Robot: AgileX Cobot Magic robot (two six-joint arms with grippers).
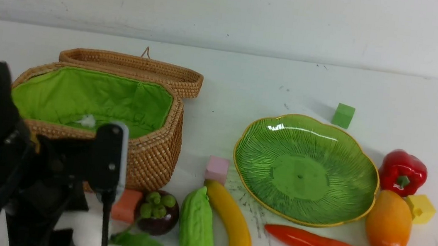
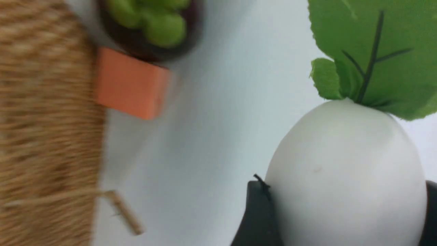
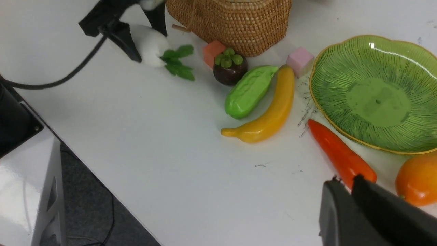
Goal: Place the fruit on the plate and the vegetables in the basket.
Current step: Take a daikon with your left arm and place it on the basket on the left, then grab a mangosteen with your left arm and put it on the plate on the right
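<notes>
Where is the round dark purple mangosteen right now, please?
In the front view, the dark purple mangosteen stands left of centre, near the woven wicker basket, between the orange foam cube and the bumpy light-green cucumber.

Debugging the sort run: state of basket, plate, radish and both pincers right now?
Basket: lid open.
Plate: empty.
Radish: gripped, outside the basket.
Left pincer: shut on radish.
Right pincer: shut, holding nothing.
</notes>
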